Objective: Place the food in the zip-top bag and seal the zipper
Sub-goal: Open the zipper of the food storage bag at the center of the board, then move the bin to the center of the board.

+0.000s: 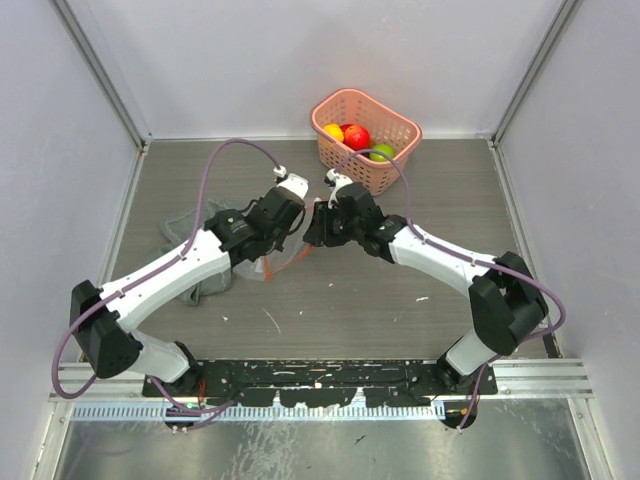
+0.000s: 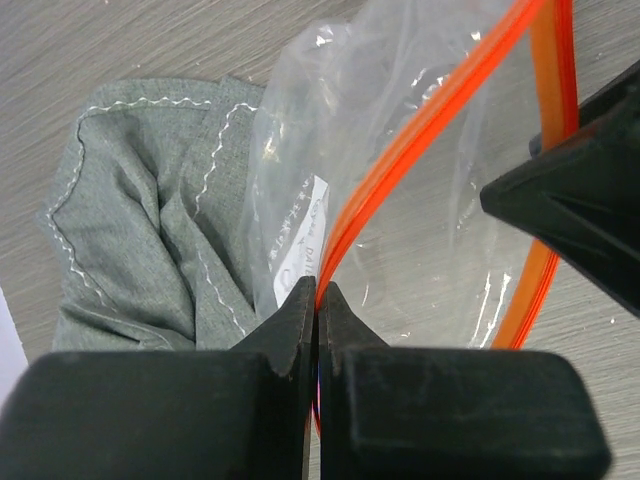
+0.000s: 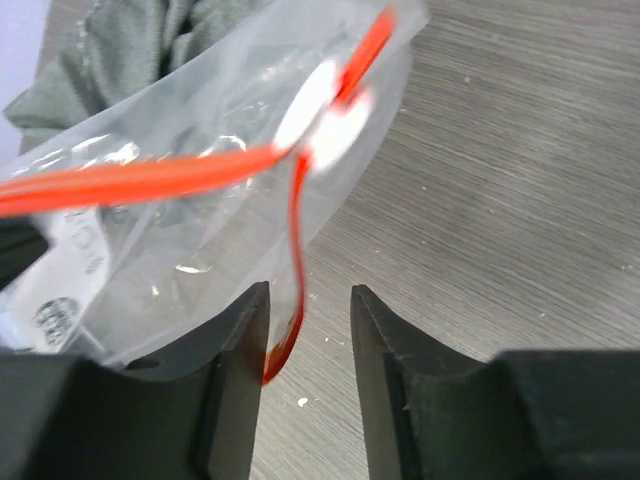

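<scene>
Streaky tabletop (image 2: 150, 40) shows behind crinkly clear zip-top bag (image 2: 400, 120) and rumpled cloth (image 2: 140, 220).

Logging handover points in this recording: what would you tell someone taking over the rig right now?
Left pincer: shut on the zipper of the zip-top bag.
Right pincer: open, with one zipper strand hanging in the gap, below the white slider tab.
The bag partly overlaps the grey cloth. Its mouth is open and no food shows inside.
The food sits in the pink basket at the far side.
Done: bag mouth open.
Left: load the food, then seal the zipper.
</scene>
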{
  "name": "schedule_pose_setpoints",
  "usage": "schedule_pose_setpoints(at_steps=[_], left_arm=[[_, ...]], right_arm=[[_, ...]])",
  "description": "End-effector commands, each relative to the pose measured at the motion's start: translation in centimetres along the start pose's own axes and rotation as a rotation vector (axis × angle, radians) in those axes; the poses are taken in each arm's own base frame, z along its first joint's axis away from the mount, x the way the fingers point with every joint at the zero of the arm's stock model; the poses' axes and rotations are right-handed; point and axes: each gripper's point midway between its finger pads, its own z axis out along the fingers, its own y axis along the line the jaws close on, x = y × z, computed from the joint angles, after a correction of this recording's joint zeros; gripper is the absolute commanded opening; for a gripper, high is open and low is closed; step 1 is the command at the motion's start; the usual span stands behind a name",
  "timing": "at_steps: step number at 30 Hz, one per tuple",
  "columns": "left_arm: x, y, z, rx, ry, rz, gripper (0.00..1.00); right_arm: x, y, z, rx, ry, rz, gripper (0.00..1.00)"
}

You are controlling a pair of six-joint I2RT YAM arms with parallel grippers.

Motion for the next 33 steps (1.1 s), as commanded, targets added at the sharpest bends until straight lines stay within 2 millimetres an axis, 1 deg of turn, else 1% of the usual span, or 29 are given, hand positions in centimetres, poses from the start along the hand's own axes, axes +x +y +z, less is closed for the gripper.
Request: schedule_pose_setpoints(at_steps=[1, 4, 9, 11, 12, 16, 18, 21, 23, 25, 26, 30, 33], left_arm=[[-1.3, 0.0, -0.1, -0.014, -0.02, -0.046, 0.0], [-1.0, 0.4, -0.1, -0.033, -0.004, -0.05, 0.0], [-0.8, 0.7, -0.2, -0.048, -0.001, -0.049, 0.0], [-0.7, 0.8, -0.3, -0.051, 0.001, -0.048, 0.0], [-0.7, 0.8, -0.3, -0.055, 0.001, -0.046, 0.0], [-0.5, 1.1, -0.2, -0.07, 0.004, -0.032, 0.0], [-0.5, 1.2, -0.1, -0.079, 0.005, -0.026, 0.0], [-0.4, 1.3, 0.0, -0.083, 0.008, -0.021, 0.0], [-0.3, 1.2, 0.1, -0.083, 0.013, -0.014, 0.0], [-0.4, 1.3, 0.2, -0.089, 0.014, -0.012, 0.0], [-0.4, 1.3, 0.2, -0.092, 0.013, -0.012, 0.0], [-0.2, 1.4, 0.2, -0.095, 0.016, -0.006, 0.0], [-0.3, 1.4, 0.2, -0.095, 0.017, -0.003, 0.0]], right_arm=[[-5.0, 4.6, -3.9, -0.189, -0.121, -0.104, 0.48], [-5.4, 4.0, -5.4, -0.248, -0.095, -0.105, 0.56], [-7.0, 1.8, -7.6, -0.286, -0.117, -0.132, 0.66], [-8.3, 0.9, -8.4, -0.274, -0.146, -0.151, 0.69], [-9.3, 0.3, -8.8, -0.252, -0.168, -0.163, 0.7], [-13.4, -3.3, -9.6, -0.08, -0.258, -0.194, 0.73], [-15.1, -5.0, -9.4, 0.005, -0.284, -0.223, 0.75], [-17.5, -7.2, -8.6, 0.086, -0.31, -0.274, 0.81], [-18.8, -8.9, -7.8, 0.142, -0.311, -0.306, 0.85], [-19.8, -10.1, -6.7, 0.175, -0.303, -0.345, 0.89], [-20.2, -10.7, -5.7, 0.183, -0.289, -0.358, 0.91], [-21.1, -12.6, -3.1, 0.222, -0.24, -0.406, 0.96], [-21.8, -13.7, -1.7, 0.252, -0.23, -0.433, 0.98]])
